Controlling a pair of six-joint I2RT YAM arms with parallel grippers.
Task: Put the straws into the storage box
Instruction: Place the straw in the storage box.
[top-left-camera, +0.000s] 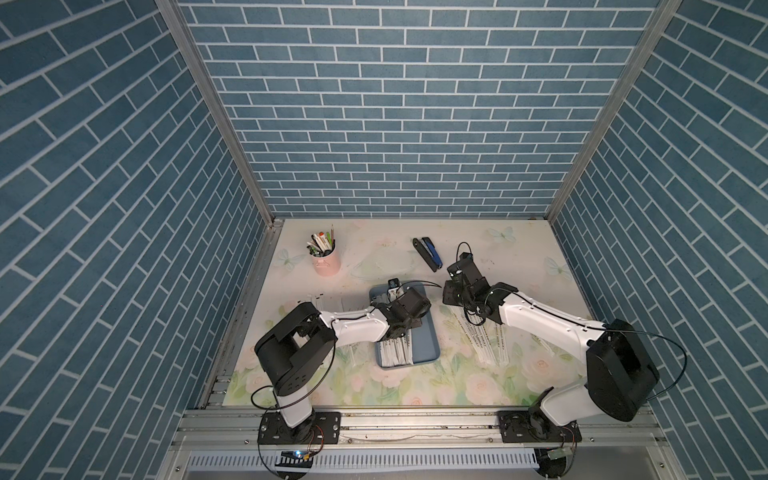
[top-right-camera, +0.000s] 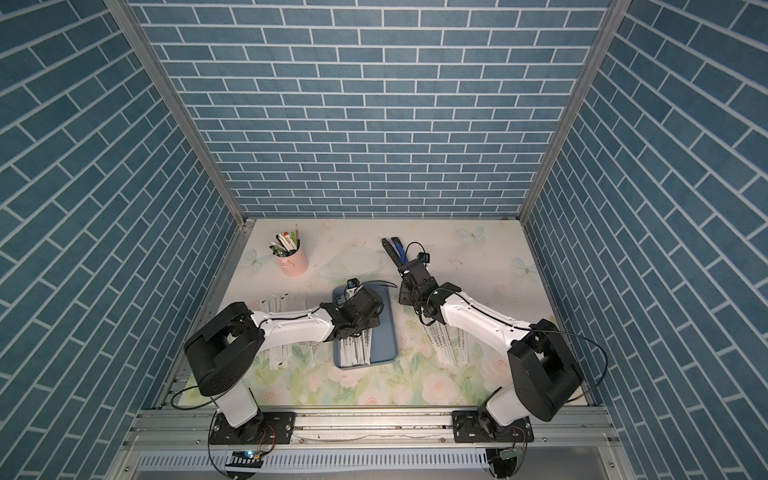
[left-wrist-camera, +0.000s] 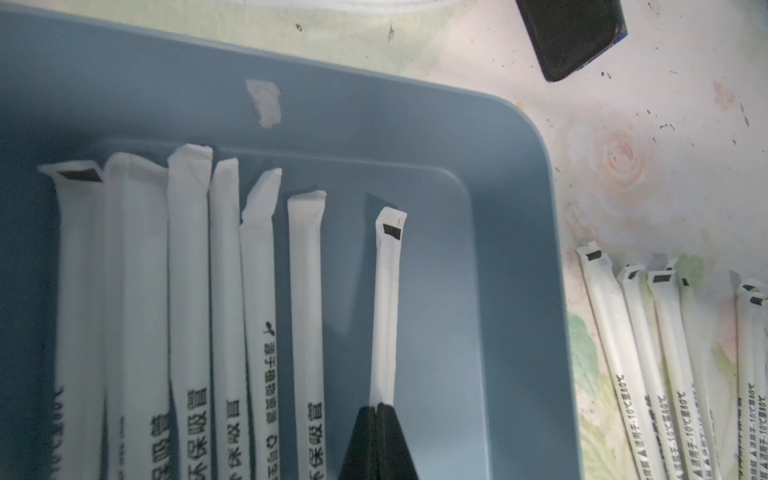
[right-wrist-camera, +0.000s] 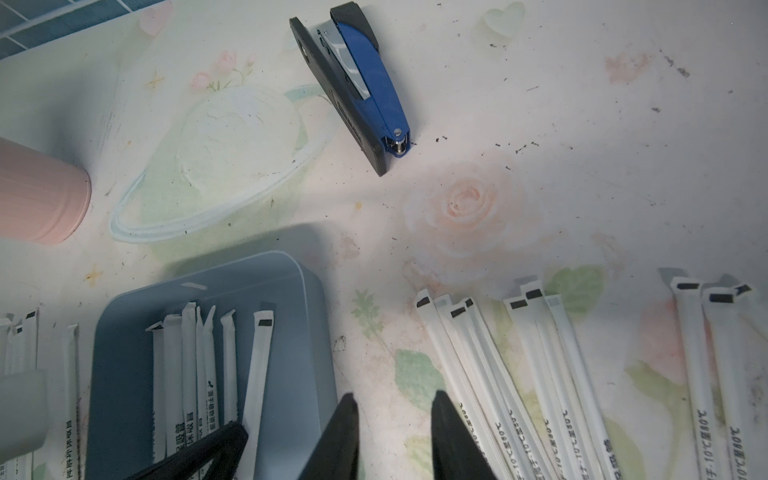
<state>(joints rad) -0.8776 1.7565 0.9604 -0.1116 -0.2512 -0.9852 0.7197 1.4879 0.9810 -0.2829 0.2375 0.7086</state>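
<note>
Blue-grey storage box (left-wrist-camera: 515, 232): wrapped straws (left-wrist-camera: 187, 291) lying inside, one further straw (left-wrist-camera: 386, 307) pinched in the closed left gripper (left-wrist-camera: 377, 411) over it. Right gripper (right-wrist-camera: 392, 411) part-open, empty, beside loose straws (right-wrist-camera: 519, 374) on the floral mat (right-wrist-camera: 582, 166)

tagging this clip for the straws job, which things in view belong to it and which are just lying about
Part of the job:
- storage box
- straws in the box
- one straw pinched in the left gripper, over the box
- loose straws either side of the box

Just lying about:
- pink cup of pens
- stapler
</note>
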